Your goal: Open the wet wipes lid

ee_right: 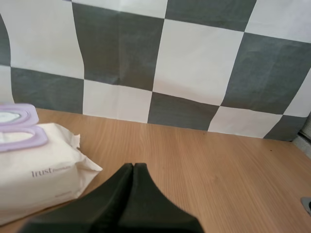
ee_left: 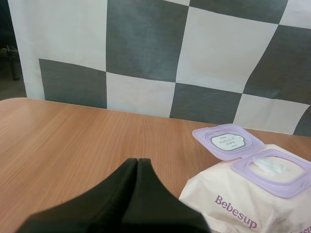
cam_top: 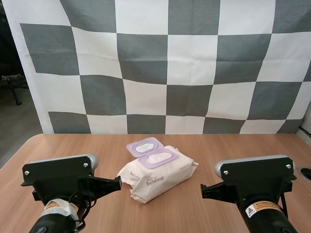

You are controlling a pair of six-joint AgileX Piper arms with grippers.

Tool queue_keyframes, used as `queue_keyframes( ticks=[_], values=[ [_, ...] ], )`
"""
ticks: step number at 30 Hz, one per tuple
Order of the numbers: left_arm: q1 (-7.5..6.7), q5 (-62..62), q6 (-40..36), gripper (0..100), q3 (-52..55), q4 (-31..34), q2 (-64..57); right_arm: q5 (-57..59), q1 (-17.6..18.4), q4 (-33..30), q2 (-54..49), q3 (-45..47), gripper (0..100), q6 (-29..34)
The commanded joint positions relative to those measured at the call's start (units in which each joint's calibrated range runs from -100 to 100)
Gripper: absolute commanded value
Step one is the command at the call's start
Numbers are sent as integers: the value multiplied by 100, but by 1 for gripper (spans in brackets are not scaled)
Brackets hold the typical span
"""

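Already the job looks done. The pack of wet wipes (cam_top: 158,177) lies in the middle of the table (cam_top: 233,145), between the two arms. Its purple lid (cam_top: 144,146) is flipped right back and lies flat on the far side of the pack, white inner label facing up. The oval opening (cam_top: 159,158) is uncovered, with the white of a wipe showing in it. By my reading, no step is left.

The left gripper (ee_left: 137,160) has its fingers pressed together as one dark wedge, holding nothing, near the pack's left end but apart from it. The right gripper (ee_right: 133,165) is likewise closed on nothing, off the pack's right end. Nothing stands between either one and the pack. At the table's right edge sits a small dark thing (cam_top: 306,173), cut off by the frame; I cannot tell what it is.
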Motion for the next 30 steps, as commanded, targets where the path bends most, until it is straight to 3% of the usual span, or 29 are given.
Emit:
queue_keyframes(
  ticks=[1, 10, 16, 30],
  values=[
    [0, 2, 3, 0, 0, 0, 0, -33, 1, -101, 0, 0, 0, 358],
    [0, 2, 3, 0, 0, 0, 0, -87, 1, -64, 0, 0, 0, 508],
    [0, 2, 3, 0, 0, 0, 0, -165, 1, -101, 0, 0, 0, 981],
    [0, 2, 3, 0, 0, 0, 0, -165, 1, -101, 0, 0, 0, 981]
  ],
)
